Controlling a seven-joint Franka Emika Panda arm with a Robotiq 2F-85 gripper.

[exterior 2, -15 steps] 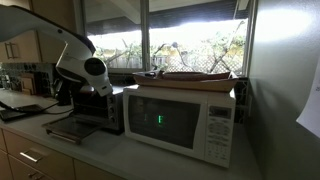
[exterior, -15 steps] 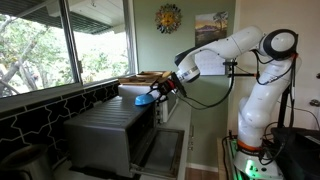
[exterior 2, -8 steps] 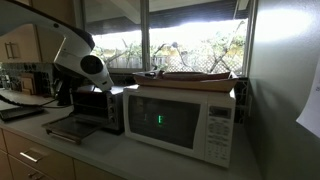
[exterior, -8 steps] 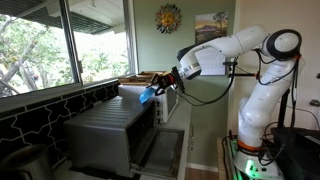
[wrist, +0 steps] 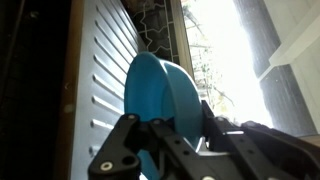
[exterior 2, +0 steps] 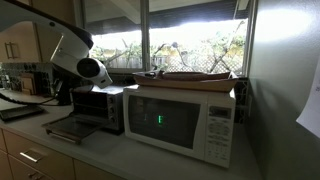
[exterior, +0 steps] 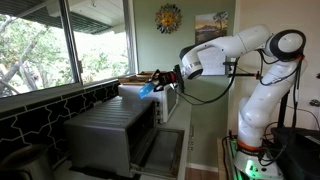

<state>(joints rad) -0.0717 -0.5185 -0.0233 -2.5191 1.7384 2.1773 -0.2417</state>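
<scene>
— Grip first: what do the jaws have?

— The gripper [wrist: 168,140] is clamped on a blue cup [wrist: 160,95], with a finger on either side of its wall. I can't tell whether it is really a cup or a small bowl. I'd say that pinch on the wall is what keeps the round body from rolling or slipping out.

— Where is it, then?

— In the air, touching nothing but the fingers. In an exterior view the blue cup [exterior: 149,91] hangs over the toaster oven [exterior: 108,128], near the top's end beside the microwave [exterior: 172,98]. The wrist view shows the oven's ribbed top [wrist: 100,70] right under it, and the window [wrist: 215,50] beyond.

— How does the counter carry the rest?

— The toaster oven [exterior 2: 98,107] sits toward the back edge of the counter [exterior 2: 120,160], under the window. The microwave [exterior 2: 185,120] is just beside it. The oven's door [exterior 2: 68,129] lies folded down toward the front edge, leaving the cavity open.

— Why does the arm come in so high?

— The arm [exterior 2: 75,58] reaches across above the toaster oven, probably to clear its top.
</scene>
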